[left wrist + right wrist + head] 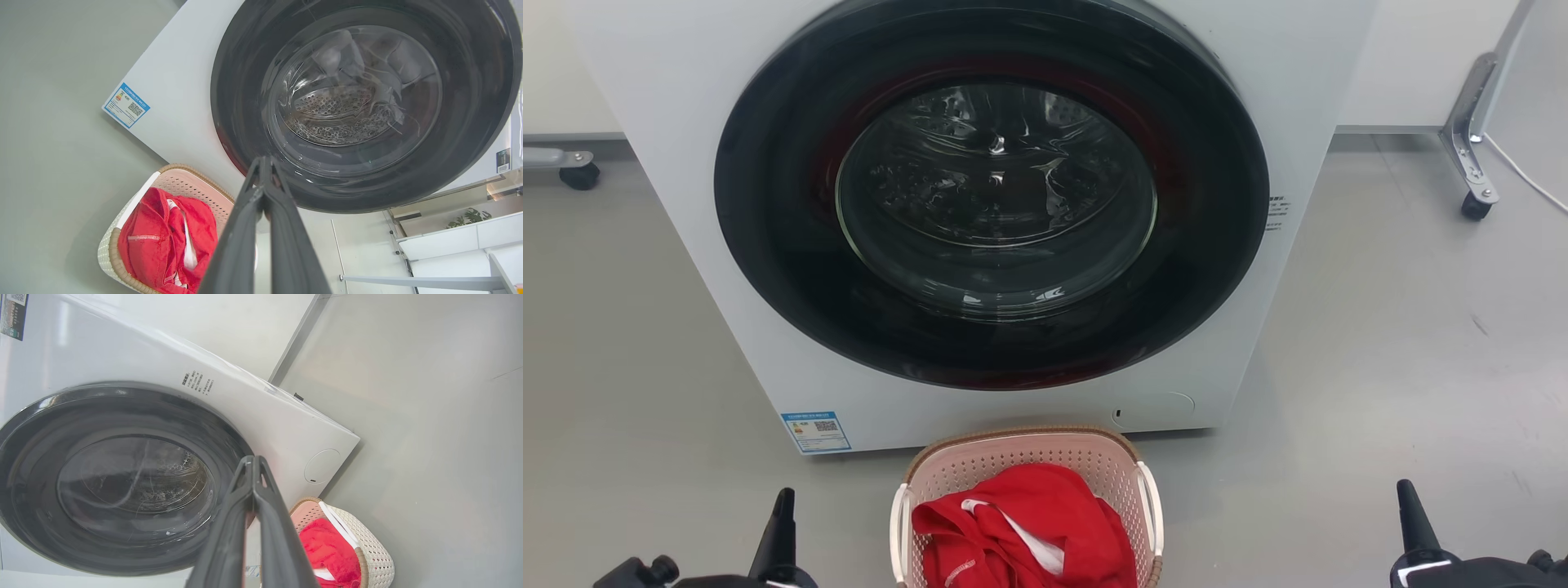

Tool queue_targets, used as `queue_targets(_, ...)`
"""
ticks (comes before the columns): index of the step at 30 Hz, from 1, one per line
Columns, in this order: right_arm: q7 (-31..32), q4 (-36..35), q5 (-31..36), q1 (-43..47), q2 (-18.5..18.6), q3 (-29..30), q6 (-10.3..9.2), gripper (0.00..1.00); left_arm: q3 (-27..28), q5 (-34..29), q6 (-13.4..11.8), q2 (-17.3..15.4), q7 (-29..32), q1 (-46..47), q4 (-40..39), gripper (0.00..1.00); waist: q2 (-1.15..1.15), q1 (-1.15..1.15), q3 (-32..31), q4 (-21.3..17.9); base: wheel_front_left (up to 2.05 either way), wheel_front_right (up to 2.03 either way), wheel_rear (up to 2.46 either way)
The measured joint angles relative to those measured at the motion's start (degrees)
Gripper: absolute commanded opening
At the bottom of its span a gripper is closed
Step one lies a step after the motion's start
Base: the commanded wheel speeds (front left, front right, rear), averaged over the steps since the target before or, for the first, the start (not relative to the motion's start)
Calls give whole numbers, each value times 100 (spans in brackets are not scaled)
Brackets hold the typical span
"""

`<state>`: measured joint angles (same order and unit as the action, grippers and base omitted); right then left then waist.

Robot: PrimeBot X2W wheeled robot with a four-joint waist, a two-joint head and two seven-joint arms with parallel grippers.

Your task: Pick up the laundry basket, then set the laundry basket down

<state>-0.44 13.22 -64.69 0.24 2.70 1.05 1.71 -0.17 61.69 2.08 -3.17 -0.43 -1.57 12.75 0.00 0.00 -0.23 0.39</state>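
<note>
Grey floor flanks laundry basket (rim near washer).

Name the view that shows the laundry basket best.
Head view: the basket sits unobstructed, seen from above, both white handles showing, though the frame's bottom edge cuts it. Left wrist view: one handle, part hidden behind a finger. Right wrist view: one end, also behind a finger.

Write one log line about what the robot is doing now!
stage: before pickup | laundry basket: on floor before washing machine, red garment inside | left pincer: shut, empty | right pincer: shut, empty
</note>
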Motion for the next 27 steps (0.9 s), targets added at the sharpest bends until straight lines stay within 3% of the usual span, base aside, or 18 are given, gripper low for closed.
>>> queue_targets(27, 552, 311, -2130, -394, -14, 522, 404, 0, 416, 2368, 404, 52, 546, 439, 344, 0, 0, 0, 27, -32, 0, 0, 0)
